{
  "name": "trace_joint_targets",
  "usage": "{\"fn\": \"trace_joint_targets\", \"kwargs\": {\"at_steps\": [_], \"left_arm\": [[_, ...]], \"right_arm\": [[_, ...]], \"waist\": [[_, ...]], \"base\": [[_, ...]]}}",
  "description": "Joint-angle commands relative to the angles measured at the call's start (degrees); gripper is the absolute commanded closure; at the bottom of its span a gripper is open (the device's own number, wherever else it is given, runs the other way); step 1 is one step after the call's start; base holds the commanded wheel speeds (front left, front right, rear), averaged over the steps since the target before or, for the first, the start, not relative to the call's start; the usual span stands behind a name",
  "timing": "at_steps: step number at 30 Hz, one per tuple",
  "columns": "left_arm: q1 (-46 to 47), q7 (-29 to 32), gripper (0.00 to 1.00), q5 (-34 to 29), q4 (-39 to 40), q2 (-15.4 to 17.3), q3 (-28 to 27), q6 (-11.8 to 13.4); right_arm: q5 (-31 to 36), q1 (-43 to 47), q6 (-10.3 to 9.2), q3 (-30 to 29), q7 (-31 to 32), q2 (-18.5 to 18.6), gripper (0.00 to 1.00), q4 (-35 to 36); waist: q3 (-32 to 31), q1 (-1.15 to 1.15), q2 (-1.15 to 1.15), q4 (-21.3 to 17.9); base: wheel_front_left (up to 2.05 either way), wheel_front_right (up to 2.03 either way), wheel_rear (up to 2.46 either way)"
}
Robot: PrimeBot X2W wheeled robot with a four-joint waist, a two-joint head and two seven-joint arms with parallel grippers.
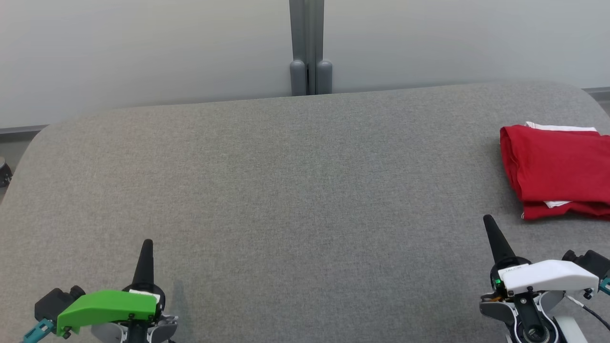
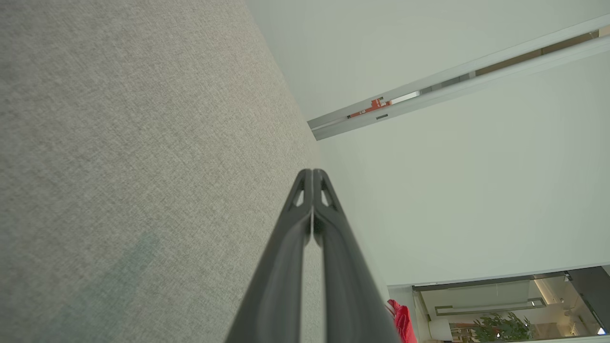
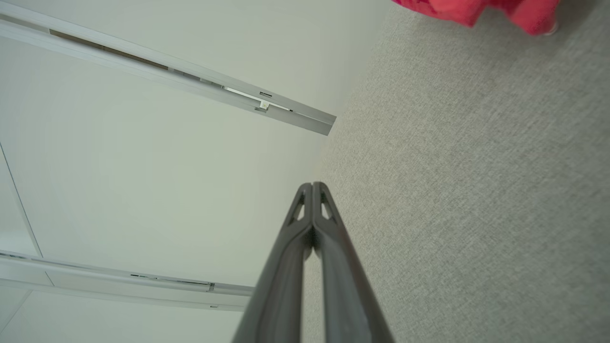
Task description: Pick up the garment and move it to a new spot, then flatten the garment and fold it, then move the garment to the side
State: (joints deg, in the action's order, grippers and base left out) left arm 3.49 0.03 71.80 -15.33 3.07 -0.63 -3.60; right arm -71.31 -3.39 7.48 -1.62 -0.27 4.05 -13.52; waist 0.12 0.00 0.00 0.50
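The garment [image 1: 555, 166] is red with white trim and lies folded at the far right of the grey table [image 1: 286, 190], partly cut off by the head view's edge. A strip of the garment [image 3: 476, 9] shows along the top of the right wrist view, and a sliver of the garment [image 2: 402, 321] at the bottom of the left wrist view. My right gripper [image 1: 488, 221] is shut and empty, just in front of the garment and apart from it. My left gripper [image 1: 147, 244] is shut and empty at the lower left. Both grippers' tips [image 2: 312, 171] [image 3: 312, 185] are pressed together.
A pale wall with a grey post [image 1: 310, 47] runs behind the table's rounded far edge. Bare grey cloth spans the table between the two grippers and to the left.
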Motion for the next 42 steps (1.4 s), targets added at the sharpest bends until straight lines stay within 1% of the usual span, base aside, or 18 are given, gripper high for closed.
{"fn": "trace_joint_targets", "kwargs": {"at_steps": [1,19,42], "left_arm": [[1.52,0.37,1.00,1.35,0.56,0.42,-0.56,-0.54],[2.20,2.82,1.00,9.55,0.95,0.40,-2.63,-2.03],[2.87,5.35,1.00,18.12,1.28,0.34,-4.85,-3.62]], "right_arm": [[-1.49,-1.22,0.03,-0.33,0.34,0.24,1.00,0.23],[-10.12,-1.99,0.02,-1.59,2.57,0.17,1.00,-0.06],[-19.31,-2.77,0.02,-3.04,4.93,-0.04,1.00,-0.37]], "waist": [[0.00,0.00,0.00,-0.01],[0.02,0.00,0.00,-0.19],[0.04,0.00,0.00,-0.41]], "base": [[0.00,0.00,0.00],[0.00,0.00,0.00],[0.00,0.00,0.00]]}}
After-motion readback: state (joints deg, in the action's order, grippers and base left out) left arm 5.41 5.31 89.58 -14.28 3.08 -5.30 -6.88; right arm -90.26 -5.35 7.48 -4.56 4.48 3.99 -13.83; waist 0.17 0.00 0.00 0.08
